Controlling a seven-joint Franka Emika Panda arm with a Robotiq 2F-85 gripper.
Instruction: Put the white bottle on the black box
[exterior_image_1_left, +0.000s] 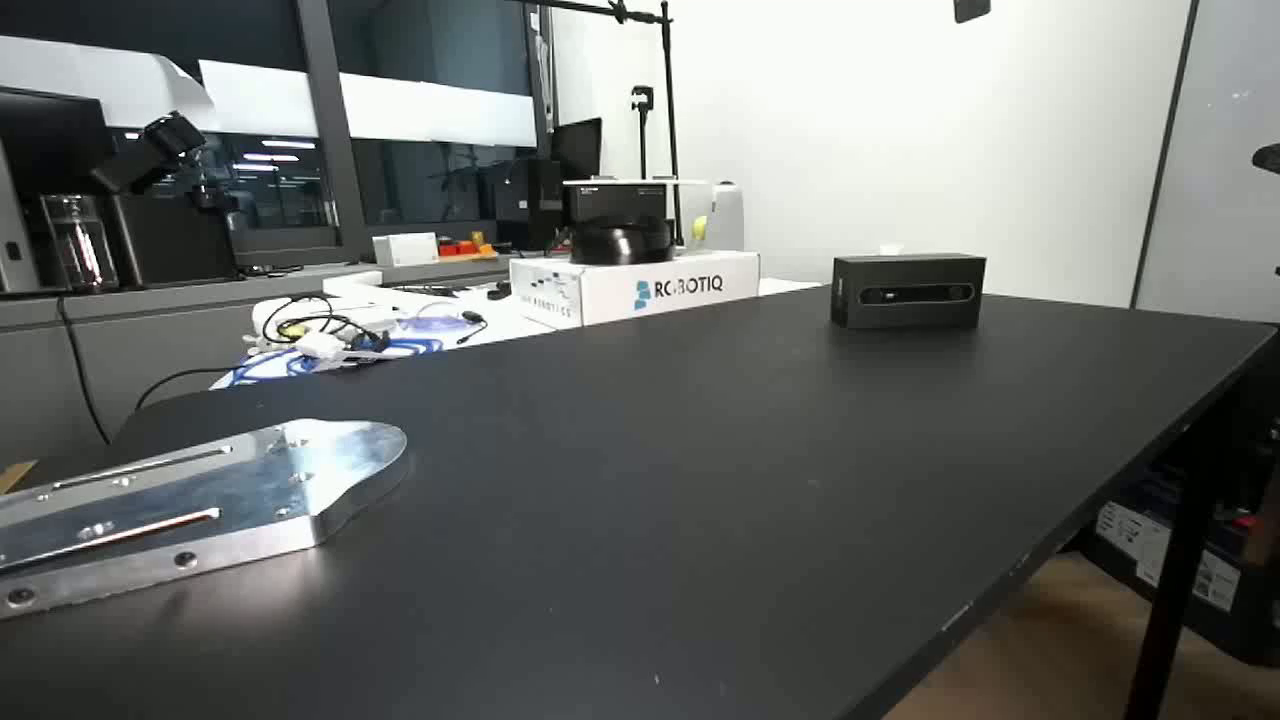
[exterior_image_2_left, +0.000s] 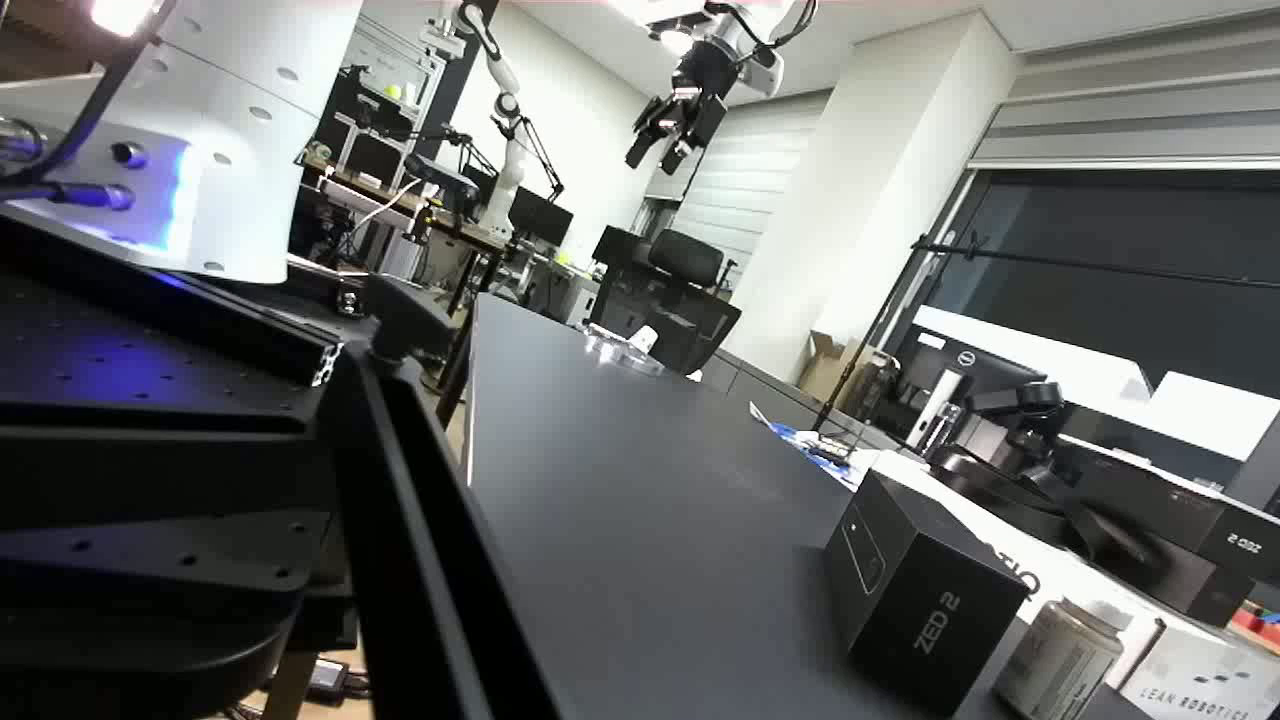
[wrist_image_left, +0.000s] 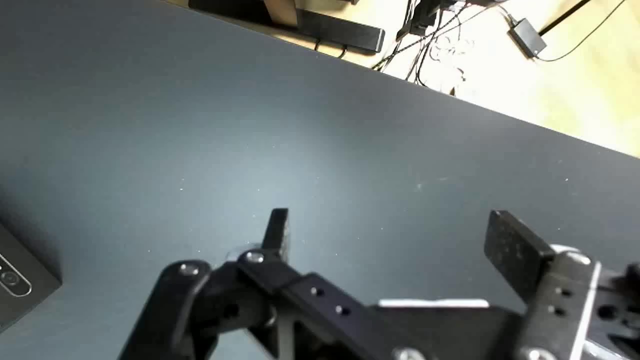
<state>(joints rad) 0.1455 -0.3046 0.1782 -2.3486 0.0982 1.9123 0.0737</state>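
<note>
Zero steps seem done: white-capped bottle (exterior_image_2_left: 1066, 652) stands beside black ZED 2 box (exterior_image_2_left: 928, 592); gripper (wrist_image_left: 390, 227) empty, jaws spread; grasp, placement remain.

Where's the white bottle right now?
In an exterior view, the white bottle stands at the lower right, beside the black box, appearing between it and the white LEAN ROBOTICS carton.

End effector (wrist_image_left: 392, 235): black, jointed, silver screws (wrist_image_left: 254, 257)
Arm (exterior_image_2_left: 766, 75): white, black cable (exterior_image_2_left: 772, 44)
Base (exterior_image_2_left: 252, 190): white, blue-lit, grey dots (exterior_image_2_left: 260, 113), dark plugs (exterior_image_2_left: 92, 195)
</note>
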